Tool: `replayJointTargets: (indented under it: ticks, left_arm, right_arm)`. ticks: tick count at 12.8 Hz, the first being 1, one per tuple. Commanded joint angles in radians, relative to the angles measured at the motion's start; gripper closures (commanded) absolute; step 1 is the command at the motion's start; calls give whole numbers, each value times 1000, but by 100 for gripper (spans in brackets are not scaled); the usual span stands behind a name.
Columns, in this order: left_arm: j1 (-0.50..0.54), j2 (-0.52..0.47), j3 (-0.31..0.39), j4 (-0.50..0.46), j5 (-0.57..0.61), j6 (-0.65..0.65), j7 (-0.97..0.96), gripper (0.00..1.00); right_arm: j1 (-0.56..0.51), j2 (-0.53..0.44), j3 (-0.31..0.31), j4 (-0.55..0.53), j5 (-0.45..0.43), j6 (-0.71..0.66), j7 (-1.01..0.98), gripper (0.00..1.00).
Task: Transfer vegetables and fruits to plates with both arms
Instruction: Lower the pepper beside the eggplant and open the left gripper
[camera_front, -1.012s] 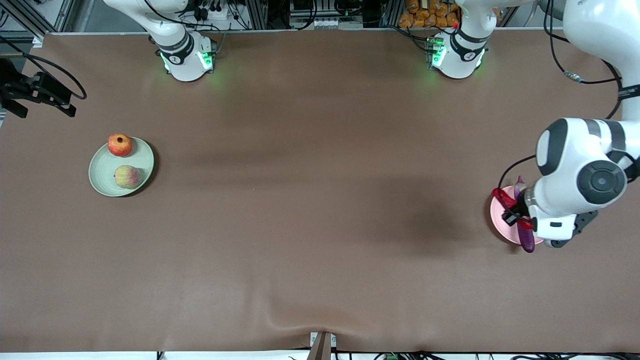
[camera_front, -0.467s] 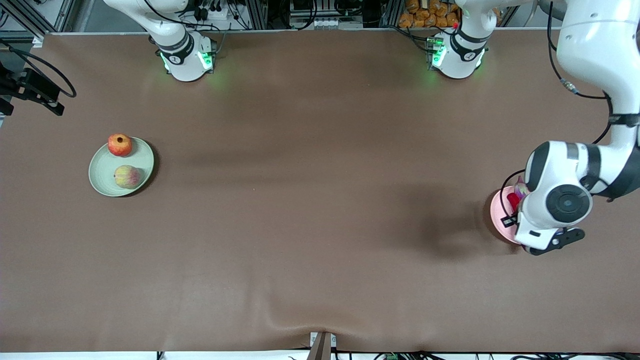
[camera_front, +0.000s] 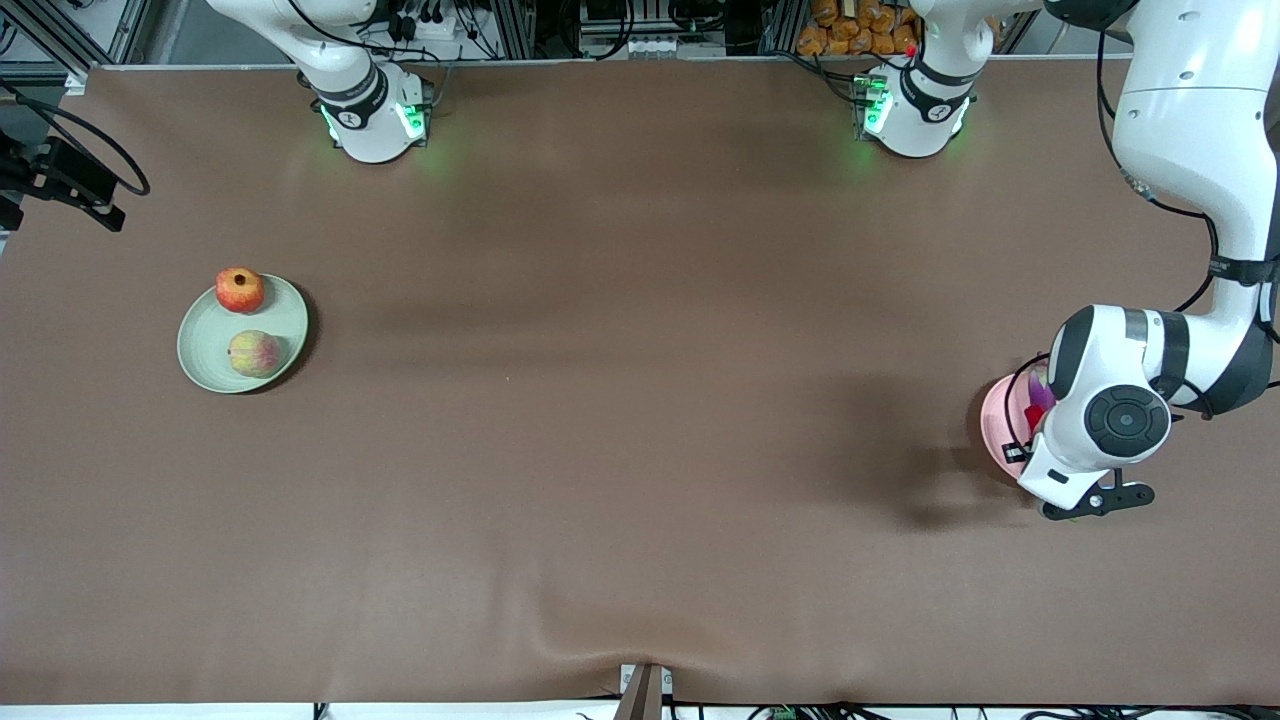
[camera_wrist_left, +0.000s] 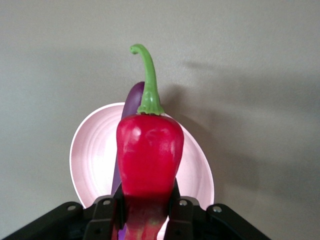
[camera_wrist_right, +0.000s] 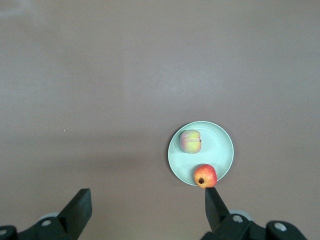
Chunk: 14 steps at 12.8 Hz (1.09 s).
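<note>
My left gripper (camera_wrist_left: 148, 200) is shut on the red chili pepper (camera_wrist_left: 150, 155), whose green stem (camera_wrist_left: 147, 75) points away from the fingers. It hangs over the pale pink plate (camera_wrist_left: 92, 150), where the purple eggplant (camera_wrist_left: 132, 100) lies under the chili. In the front view the left wrist covers most of that plate (camera_front: 1000, 430), and only a bit of eggplant (camera_front: 1040, 392) shows. The mint green plate (camera_front: 205, 345) at the right arm's end holds the pomegranate (camera_front: 240, 290) and the peach (camera_front: 254, 353). My right gripper (camera_wrist_right: 147, 210) is open and empty, high above the table beside that plate (camera_wrist_right: 220, 145).
The two arm bases (camera_front: 375, 115) (camera_front: 915, 110) stand at the table's edge farthest from the front camera. The brown cloth has a wrinkle (camera_front: 590, 650) at the edge nearest that camera, by a small bracket (camera_front: 645, 690).
The left wrist has turned and shifted over the pink plate, hiding more of the eggplant, with the chili still in its grip. The right hand drew slightly toward the table's end.
</note>
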Motion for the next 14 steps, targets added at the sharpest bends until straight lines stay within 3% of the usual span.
replayJointTargets:
  ticks: [1, 9, 10, 11, 12, 14]
  left_arm:
    - [-5, 8, -8, -28, 23, 5, -10, 100]
    - [-8, 43, -7, -56, 40, 8, -23, 100]
    - [-7, 43, -8, -52, 42, 8, -23, 90]
    - [-4, 43, -8, -50, 43, 8, -17, 33]
    - [-7, 40, -7, -49, 43, 8, -15, 0]
    - [-2, 22, -17, -45, 40, 6, -29, 0]
  right_arm:
    - [-29, 3, -1, 16, 67, -12, 8, 0]
    - [-32, 3, -1, 14, 89, -16, 13, 0]
    - [-32, 3, -1, 14, 89, -16, 13, 0]
    - [-32, 3, -1, 14, 89, -19, 13, 0]
    - [-32, 3, -1, 14, 89, -19, 13, 0]
    - [-32, 3, -1, 14, 89, -19, 13, 0]
